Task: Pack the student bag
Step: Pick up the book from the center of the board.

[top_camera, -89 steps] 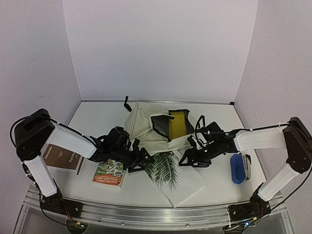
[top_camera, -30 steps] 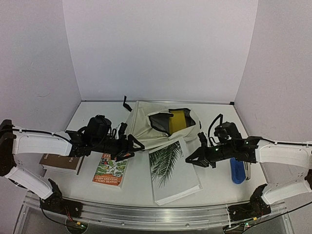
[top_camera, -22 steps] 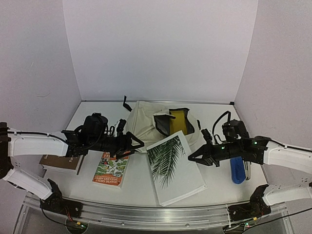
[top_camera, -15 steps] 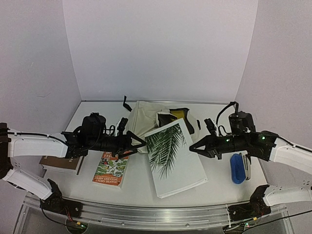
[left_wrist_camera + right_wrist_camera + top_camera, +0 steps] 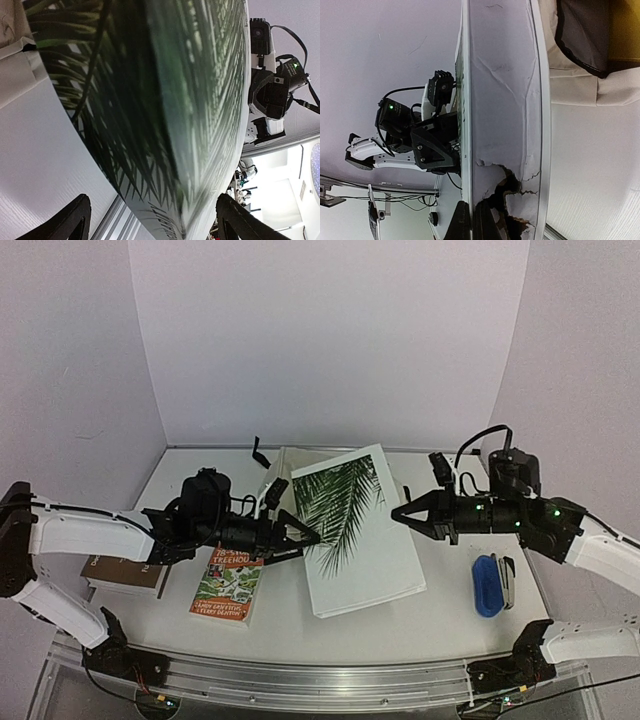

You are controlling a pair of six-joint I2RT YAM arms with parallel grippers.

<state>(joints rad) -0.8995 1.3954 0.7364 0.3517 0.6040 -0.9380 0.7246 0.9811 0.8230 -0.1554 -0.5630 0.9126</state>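
A large white book with a palm-leaf cover (image 5: 355,520) is tilted up off the table, its far edge raised. My right gripper (image 5: 395,514) is shut on its right edge; in the right wrist view the fingers (image 5: 459,224) pinch the thin cover beside torn pages (image 5: 520,185). My left gripper (image 5: 300,540) stands open at the book's left edge, and the book's lower edge (image 5: 175,150) runs between its spread fingers (image 5: 75,220) without touching them. The cream student bag (image 5: 276,475) is mostly hidden behind the book. Its dark lining (image 5: 585,35) and a yellow item (image 5: 625,30) inside show.
An orange and green paperback (image 5: 228,585) lies just left of the big book. A brown book (image 5: 125,575) lies at the far left under my left arm. A blue case (image 5: 487,585) with a small grey item beside it sits at the right.
My right gripper has lifted the palm-leaf book's far right edge up and back, so the book now covers the bag. My left gripper has risen at the book's left edge and opened wider.
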